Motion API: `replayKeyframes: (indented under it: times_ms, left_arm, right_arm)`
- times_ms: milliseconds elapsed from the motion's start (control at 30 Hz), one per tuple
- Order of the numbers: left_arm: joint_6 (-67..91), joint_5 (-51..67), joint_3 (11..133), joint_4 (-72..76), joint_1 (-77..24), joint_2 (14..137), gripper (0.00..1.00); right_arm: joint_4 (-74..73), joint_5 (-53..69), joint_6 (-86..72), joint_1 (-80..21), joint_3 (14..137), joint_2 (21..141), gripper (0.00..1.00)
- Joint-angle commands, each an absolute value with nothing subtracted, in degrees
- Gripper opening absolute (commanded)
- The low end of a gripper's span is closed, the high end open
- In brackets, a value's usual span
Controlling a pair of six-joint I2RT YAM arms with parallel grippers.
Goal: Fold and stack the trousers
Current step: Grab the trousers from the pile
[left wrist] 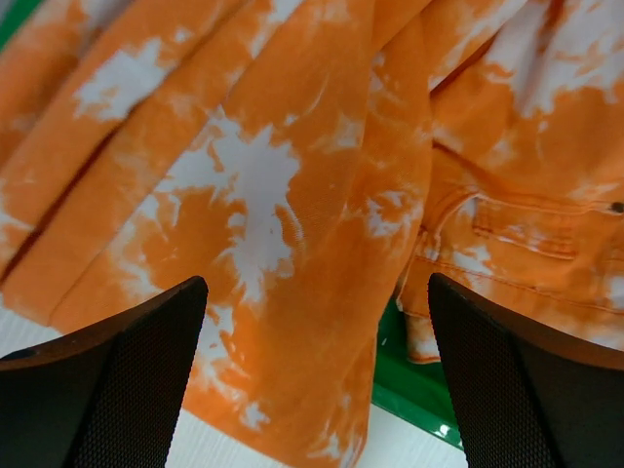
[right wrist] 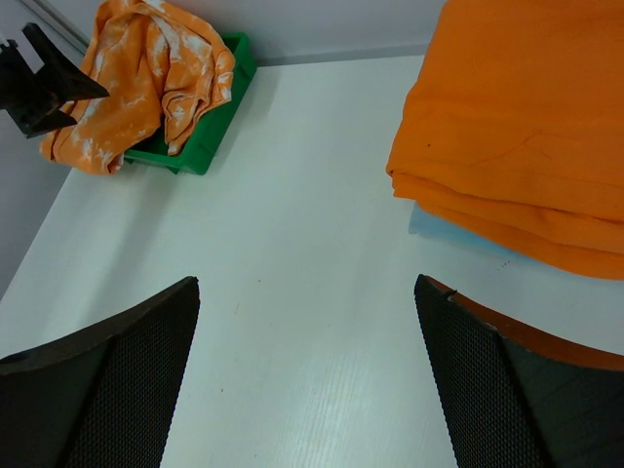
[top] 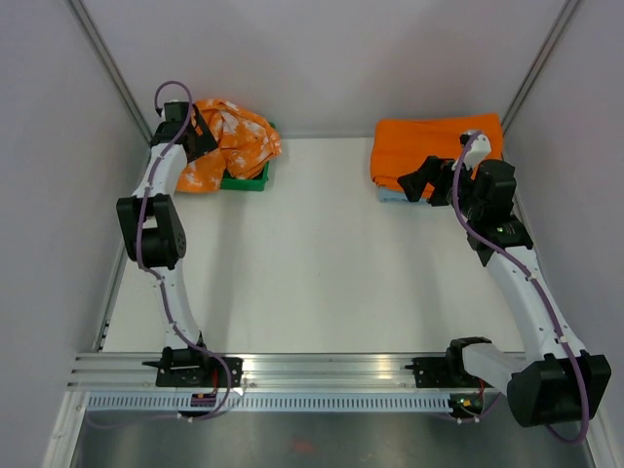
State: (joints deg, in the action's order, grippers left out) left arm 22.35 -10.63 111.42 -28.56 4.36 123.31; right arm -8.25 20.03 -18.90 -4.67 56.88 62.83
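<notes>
OK, status. Trousers (top: 232,141) are bunched in a heap in and over the green bin (top: 246,181) at the far-left corner of the table (top: 312,273), not folded. The cloth spills over the bin's left and near edges onto the tabletop.

Left gripper (left wrist: 317,283) hovers right above that heap, jaws wide apart, nothing between them (left wrist view is wall-to-wall orange-and-white fabric, with a seam and pocket edge at the right and a strip of green bin rim at bottom right). Can't tell from any view whether the fingertips are touching the cloth.

Right gripper (right wrist: 307,283) is also spread wide and empty, over bare tabletop just in front of the plain orange folded cloth (right wrist: 526,127) at the far right. That cloth lies on a light blue folded cloth (right wrist: 429,222), with only a sliver of blue poking out at the near edge. In the top view the right gripper overlaps the near-left part of the orange stack, but the right wrist view shows its fingers clear of the fabric.

Trousers and the folded stack are well apart, with open white table between them. Left arm is stretched up the left side of the table, right arm up the right side.
</notes>
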Motion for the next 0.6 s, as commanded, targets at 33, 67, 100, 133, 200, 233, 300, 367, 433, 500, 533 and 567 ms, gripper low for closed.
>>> replayKeyframes:
  times_ms: [33,67,100,133,200,233,300,367,433,500,533,567]
  left_arm:
    - [18.6,-11.4,114.0,-26.6,4.0,128.3,1.00]
    - [17.1,-11.8,114.1,-26.4,3.9,128.8,1.00]
    - [16.4,-11.9,114.2,-25.8,3.9,130.1,1.00]
    - [15.6,-11.5,114.3,-25.6,3.9,130.6,1.00]
    - [13.5,-11.3,115.0,-25.1,3.5,132.2,0.98]
    - [13.3,-11.2,115.0,-24.9,3.6,132.5,0.95]
    - [13.2,-10.6,115.0,-24.3,3.6,133.1,0.70]
    - [13.4,-10.3,115.1,-23.8,3.5,133.5,0.36]
    - [13.4,-9.7,115.4,-23.8,3.4,133.2,0.11]
    - [13.4,-7.9,115.2,-23.6,3.5,131.8,0.02]
    - [12.7,-7.1,114.5,-23.0,3.4,131.0,0.02]
    - [12.6,-6.9,114.4,-22.3,3.4,128.6,0.02]
  right_arm:
    - [-8.4,19.2,-17.4,-4.7,57.0,61.8,0.98]
    - [-8.4,19.2,-17.5,-4.7,57.0,61.9,0.98]
    - [-8.4,19.3,-17.4,-4.8,56.9,62.1,0.98]
    - [-8.4,19.7,-17.5,-4.7,57.0,62.5,0.98]
    - [-8.8,19.9,-17.8,-4.7,57.3,63.3,0.98]
    - [-8.8,20.0,-17.8,-4.7,57.6,63.5,0.98]
    - [-8.8,20.0,-18.1,-4.7,57.8,63.9,0.98]
    - [-8.9,19.9,-18.2,-4.7,58.1,63.9,0.98]
    - [-8.8,19.9,-18.2,-4.7,58.1,63.9,0.98]
    - [-8.8,19.3,-18.3,-4.7,57.9,63.8,0.98]
    - [-8.7,19.1,-18.5,-4.7,57.7,63.8,0.98]
    - [-8.6,18.6,-18.5,-4.7,57.7,63.7,0.98]
